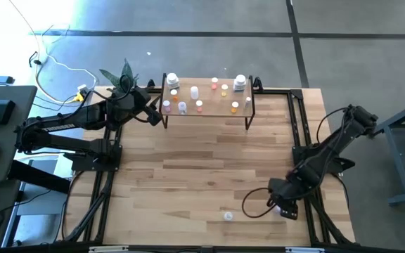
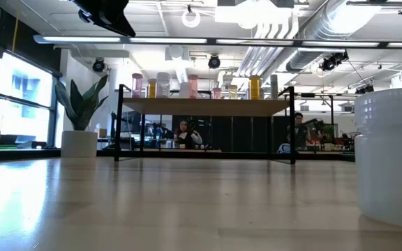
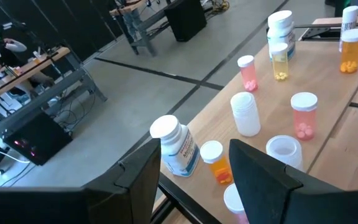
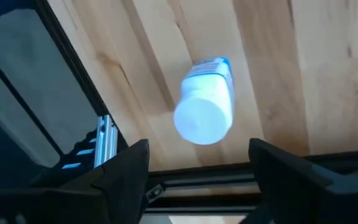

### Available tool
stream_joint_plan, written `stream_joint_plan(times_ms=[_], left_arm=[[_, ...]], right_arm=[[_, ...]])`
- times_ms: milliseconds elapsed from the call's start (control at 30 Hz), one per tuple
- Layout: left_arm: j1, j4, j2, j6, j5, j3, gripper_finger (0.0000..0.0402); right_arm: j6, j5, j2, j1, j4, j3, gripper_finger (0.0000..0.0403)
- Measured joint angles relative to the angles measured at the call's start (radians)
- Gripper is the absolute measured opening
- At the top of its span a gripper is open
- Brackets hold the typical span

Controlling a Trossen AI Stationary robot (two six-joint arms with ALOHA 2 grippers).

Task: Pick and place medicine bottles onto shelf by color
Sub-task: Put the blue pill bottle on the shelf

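High view: the whole table from above, the shelf (image 1: 208, 111) at the far edge with medicine bottles standing across its board.
Shelf: light-wood board on thin black legs, seen edge-on in the low view (image 2: 208, 106), a row of bottles on top.
Bottles on the shelf: white, clear and orange-pink ones mixed; a big white-capped bottle (image 1: 173, 81) at the far left corner, another (image 1: 240, 83) toward the far right.
Left gripper: (image 1: 155, 112) up at the shelf's left end, above the board, fingers parted and nothing between them.
Left wrist view: the two dark fingers (image 3: 143, 175) frame a white labelled bottle (image 3: 174, 144) and an orange white-capped bottle (image 3: 214, 158) at the board's near edge; neither is touched.
Further along the board: a clear white bottle (image 3: 246, 113), a pink one (image 3: 304, 114), an open white cup-like jar (image 3: 284, 151).
Right gripper: (image 1: 284, 205) down near the table's front right, low over the planks, fingers spread wide and empty.
Loose bottle: a white bottle (image 1: 228, 216) sits on the tabletop near the front edge, left of the right gripper and apart from it.
Right wrist view: another white bottle (image 4: 205, 111) with a blue-edged label stands on the wood, ahead of the spread fingers (image 4: 122, 169), not in contact.
Low view: a large white ribbed shape (image 2: 391, 159) fills the right edge, close to the lens.
Room behind: a potted plant (image 2: 81, 118) and people seated at desks beyond the table.
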Motion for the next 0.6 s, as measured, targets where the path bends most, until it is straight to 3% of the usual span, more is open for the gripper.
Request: stream_joint_plan(times_ms=[300, 600], left_arm=[[0.000, 0.000, 0.000, 0.000, 0.000, 0.000, 0.0180], [0.000, -0.001, 0.000, 0.000, 0.000, 0.000, 0.0180]], right_arm=[[0.077, 0.108, 0.002, 0.066, 0.059, -0.045, 0.0266], [0.094, 0.117, 0.050, 0.102, 0.083, -0.045, 0.0266]])
